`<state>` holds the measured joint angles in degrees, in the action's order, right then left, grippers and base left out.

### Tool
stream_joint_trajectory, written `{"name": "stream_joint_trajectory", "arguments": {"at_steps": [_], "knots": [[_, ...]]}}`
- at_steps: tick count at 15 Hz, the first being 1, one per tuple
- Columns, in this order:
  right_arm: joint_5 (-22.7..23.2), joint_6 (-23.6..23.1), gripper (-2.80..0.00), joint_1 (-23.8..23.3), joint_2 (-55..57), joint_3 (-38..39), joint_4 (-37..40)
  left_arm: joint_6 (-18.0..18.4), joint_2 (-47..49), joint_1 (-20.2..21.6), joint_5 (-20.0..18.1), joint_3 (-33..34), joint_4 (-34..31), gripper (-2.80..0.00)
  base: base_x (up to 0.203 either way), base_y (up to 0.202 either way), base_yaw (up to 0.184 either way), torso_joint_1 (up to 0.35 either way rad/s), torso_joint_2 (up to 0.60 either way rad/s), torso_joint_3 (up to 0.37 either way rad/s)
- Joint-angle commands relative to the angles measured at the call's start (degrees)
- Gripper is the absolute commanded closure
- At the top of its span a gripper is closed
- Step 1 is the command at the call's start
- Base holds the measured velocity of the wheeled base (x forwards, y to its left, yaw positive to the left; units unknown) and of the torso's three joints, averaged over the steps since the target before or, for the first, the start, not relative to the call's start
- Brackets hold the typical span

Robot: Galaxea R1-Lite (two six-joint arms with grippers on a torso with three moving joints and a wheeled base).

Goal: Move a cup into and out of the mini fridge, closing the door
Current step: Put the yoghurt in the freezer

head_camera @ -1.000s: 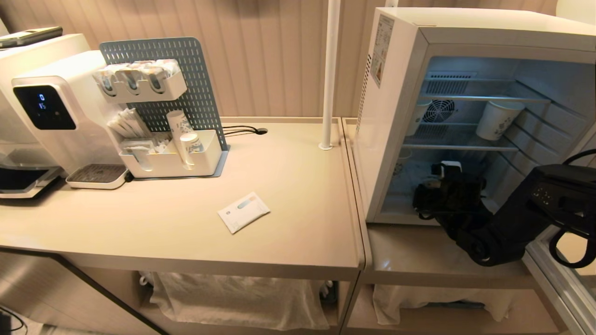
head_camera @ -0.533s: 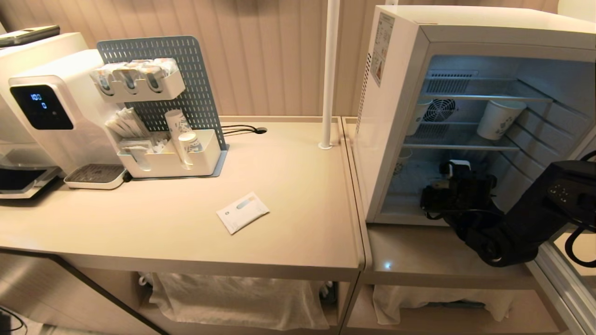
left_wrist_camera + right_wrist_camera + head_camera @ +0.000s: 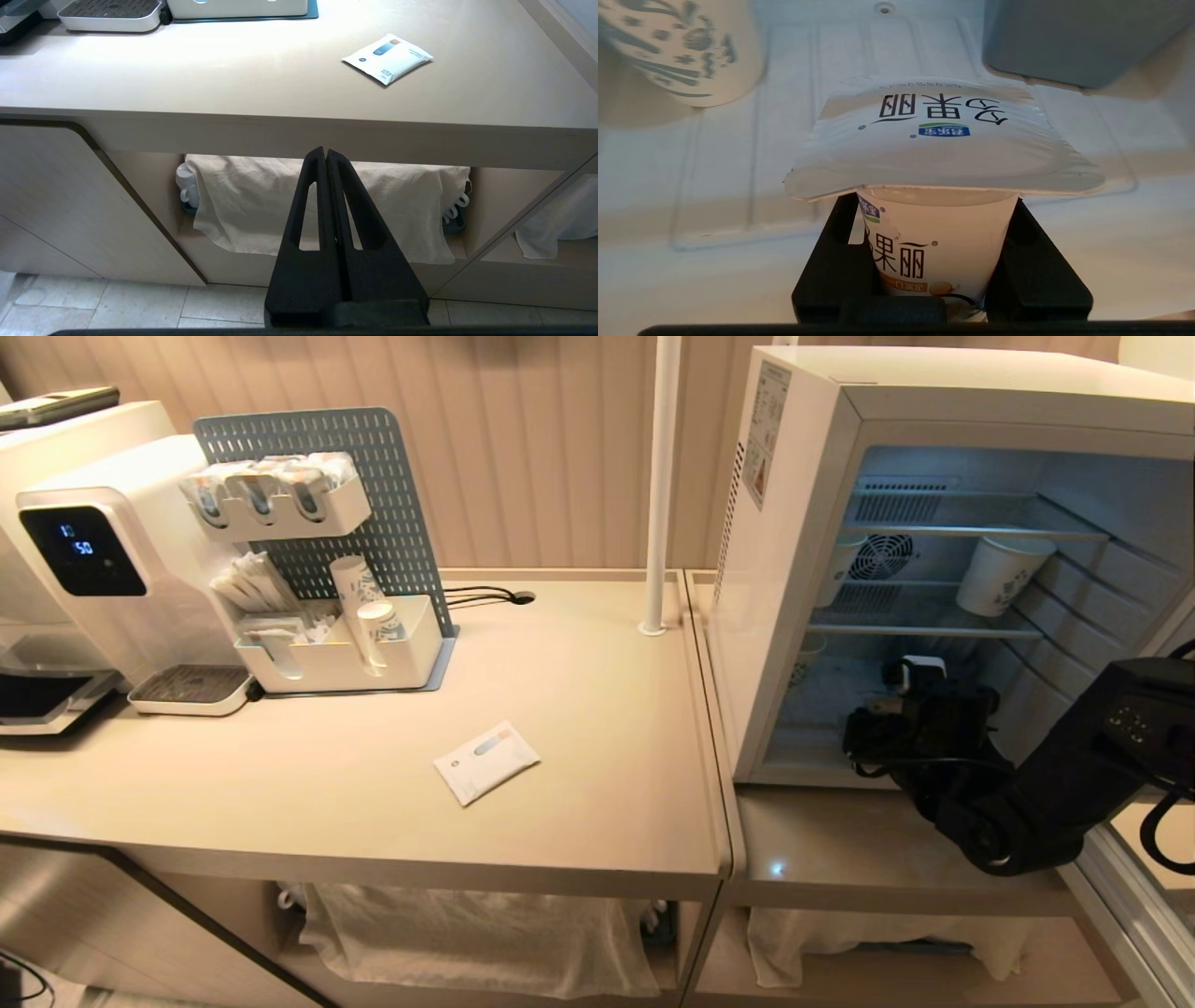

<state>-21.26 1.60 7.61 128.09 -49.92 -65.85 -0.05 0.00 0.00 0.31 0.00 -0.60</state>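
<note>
Fridge interior, lower compartment: right hand (image 3: pixel 941 261) reaches in through the open front of the mini fridge (image 3: pixel 794 476), clenched on the cup (image 3: pixel 941 186). Fingers (image 3: pixel 831 275) press both sides of the cup body just under its flat printed lid; orange-brown print shows near the base. From the right wrist view the cup sits upright in the grip above the white ribbed fridge floor; whether its base touches that floor cannot be told. In the head view only a pale bit of the cup (image 3: pixel 920 665) shows past the black wrist, below the lower wire shelf (image 3: pixel 924 630).

Patterned paper cup (image 3: pixel 999 574) stands on that shelf to the right, near the rear fan (image 3: pixel 879 558). Another patterned cup (image 3: pixel 691 51) stands farther back, to the left of the held one in the wrist view.

Left hand (image 3: pixel 325 154) hangs low before the desk (image 3: pixel 233 79), fingers pressed together, holding nothing. White sachet (image 3: pixel 487 761) lies flat on the desk, well apart from the fridge.
</note>
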Motion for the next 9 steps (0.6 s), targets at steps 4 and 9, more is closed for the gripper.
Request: {"name": "stream_joint_trajectory", "arguments": {"at_steps": [4, 9], "knots": [[-1.04, 0.16, 0.0, 1.66, -0.38, 2.83, -4.05, -0.09, 0.09, 0.0, 0.05, 0.03, -0.02, 0.0, 0.0, 0.0, 0.0, 0.0, 0.0, 0.0], [-2.82, -0.37, 0.0, 4.79, 0.85, 6.41, -10.53, -0.08, 0.09, 0.0, 0.05, 0.03, -0.02, 0.0, 0.0, 0.0, 0.0, 0.0, 0.0, 0.0]]}}
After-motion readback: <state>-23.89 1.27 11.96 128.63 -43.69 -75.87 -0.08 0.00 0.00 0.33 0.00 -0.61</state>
